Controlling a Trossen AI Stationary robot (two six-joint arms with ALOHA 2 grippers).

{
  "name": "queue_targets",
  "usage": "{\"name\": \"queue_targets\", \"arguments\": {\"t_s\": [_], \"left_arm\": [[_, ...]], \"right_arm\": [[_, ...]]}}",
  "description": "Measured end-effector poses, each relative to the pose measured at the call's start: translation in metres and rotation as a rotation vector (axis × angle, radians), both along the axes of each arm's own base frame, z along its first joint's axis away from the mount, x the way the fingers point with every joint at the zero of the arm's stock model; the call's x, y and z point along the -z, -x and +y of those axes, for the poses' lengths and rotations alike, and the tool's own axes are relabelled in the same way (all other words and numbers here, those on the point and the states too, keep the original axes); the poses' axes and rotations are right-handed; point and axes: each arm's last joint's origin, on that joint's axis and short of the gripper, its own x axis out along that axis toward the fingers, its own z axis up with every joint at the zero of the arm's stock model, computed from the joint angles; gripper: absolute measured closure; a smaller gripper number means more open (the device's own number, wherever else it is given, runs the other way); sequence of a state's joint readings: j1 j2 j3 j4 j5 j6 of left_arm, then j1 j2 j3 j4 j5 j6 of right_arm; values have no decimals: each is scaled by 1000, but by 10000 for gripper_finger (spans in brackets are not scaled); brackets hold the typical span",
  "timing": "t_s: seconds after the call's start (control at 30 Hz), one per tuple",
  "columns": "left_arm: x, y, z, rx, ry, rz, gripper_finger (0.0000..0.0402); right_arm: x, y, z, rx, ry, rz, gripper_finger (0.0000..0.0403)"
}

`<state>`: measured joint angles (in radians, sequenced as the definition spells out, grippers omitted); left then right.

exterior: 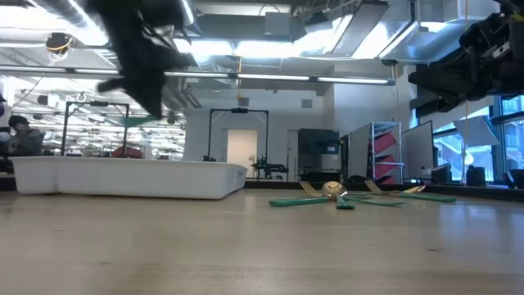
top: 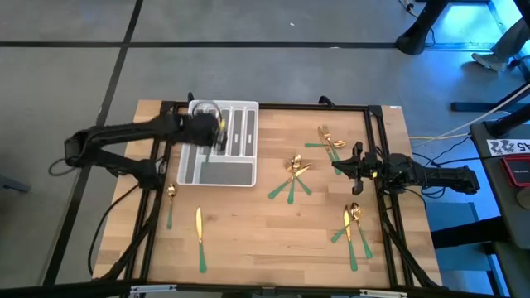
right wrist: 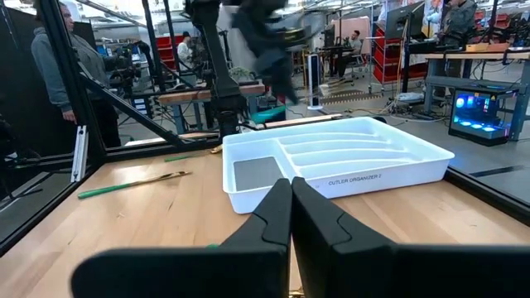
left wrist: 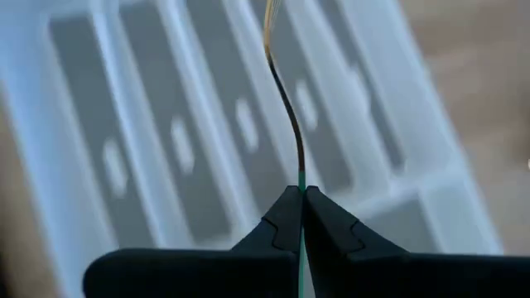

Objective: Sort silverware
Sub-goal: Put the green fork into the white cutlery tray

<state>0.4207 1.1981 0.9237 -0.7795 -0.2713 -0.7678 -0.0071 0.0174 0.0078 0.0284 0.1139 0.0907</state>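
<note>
From above, the left end effector (top: 214, 131) hangs over the white tray (top: 242, 176) near the back of the wooden bench (top: 265, 232), above its long slots, while the right end effector (top: 341, 166) waits over the bench's right side, between two groups of silverware. Loose pieces lie scattered: a spoon (top: 171, 204) and a knife (top: 199, 238) at front left, a crossed cluster (top: 291, 177) in the middle, a crossed group of three near the back right, and another cluster (top: 353, 232) at front right. From bench height, the left arm is raised above the tray's near wall (exterior: 123, 179), with a green handle (exterior: 135, 120) sticking out beside it; the middle cluster (exterior: 336, 195) lies flat on the wood to the tray's right. The left wrist camera shows the left end effector (left wrist: 301, 199) pinched narrow on the green handle of a utensil (left wrist: 286, 99), its gold stem curving away over the tray's slots (left wrist: 190, 157); the head is cut off at the picture's edge. In the right wrist view, the right end effector (right wrist: 291, 192) has its fingers pressed together with nothing between them, facing the tray (right wrist: 389, 170), with one piece (right wrist: 132, 184) on the bench nearby and a person (right wrist: 56, 62) beyond.
</note>
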Motion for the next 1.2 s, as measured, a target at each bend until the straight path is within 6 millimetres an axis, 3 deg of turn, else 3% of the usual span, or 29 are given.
{"name": "queue_targets", "arguments": {"t_s": [0.2,0.5,0.73,0.93,1.2], "left_arm": [[12,-7,54,-2,-2,-104,401],[67,-14,95,-70,122,1,401],[92,-18,114,-67,201,-45,401],[99,-14,119,-52,218,-20,390],[97,-11,121,-33,231,-36,299]], "right_arm": [[0,0,0,0,-11,-1,393],[0,0,0,-1,-21,-2,393],[0,0,0,-1,-35,-4,393],[0,0,0,-1,-36,-4,393],[0,0,0,-2,-40,-4,393]]}}
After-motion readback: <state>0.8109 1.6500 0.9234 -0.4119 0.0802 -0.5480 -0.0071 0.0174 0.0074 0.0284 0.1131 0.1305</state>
